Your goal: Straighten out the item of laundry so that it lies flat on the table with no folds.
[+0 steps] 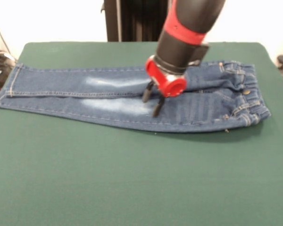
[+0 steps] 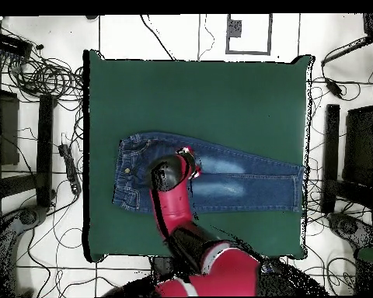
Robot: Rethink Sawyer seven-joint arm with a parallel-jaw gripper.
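Gripper (image 1: 152, 103) fingers apart, hovering over jeans (image 1: 108, 101) lying flat on green table (image 1: 132, 179).

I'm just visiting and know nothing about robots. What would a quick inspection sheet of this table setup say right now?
Surface: dark green table, bare around the garment.
Job's things: jeans spread lengthwise, legs side by side, leg ends at the table's edge, waistband bunched by its elastic.
Clutter: nothing seen on the table.
Gripper: gripper open, fingers pointing down over the thigh area.
Cables: tangled cables on the floor beside the table.
Surroundings: white tiled floor, dark stands at both sides.
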